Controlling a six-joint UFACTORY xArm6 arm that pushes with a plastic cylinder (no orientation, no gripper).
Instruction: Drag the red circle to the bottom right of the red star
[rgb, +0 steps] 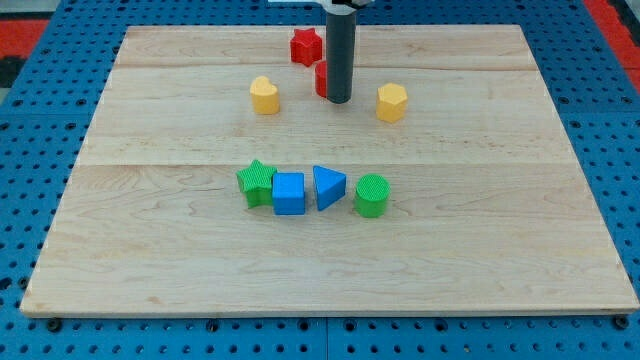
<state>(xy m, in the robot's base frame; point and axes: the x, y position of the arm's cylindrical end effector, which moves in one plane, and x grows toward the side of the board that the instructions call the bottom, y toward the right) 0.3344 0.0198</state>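
Observation:
The red star (305, 46) lies near the view's top, middle of the wooden board (150, 250). The red circle (321, 78) sits just below and right of the star, mostly hidden behind my rod; only its left edge shows. My tip (339, 100) rests on the board, touching or almost touching the red circle's right side.
A yellow heart-like block (264, 95) lies left of my tip and a yellow hexagon (391, 102) lies right of it. Lower down stand a green star (257, 182), a blue cube (289, 193), a blue triangle (327, 186) and a green cylinder (371, 195) in a row.

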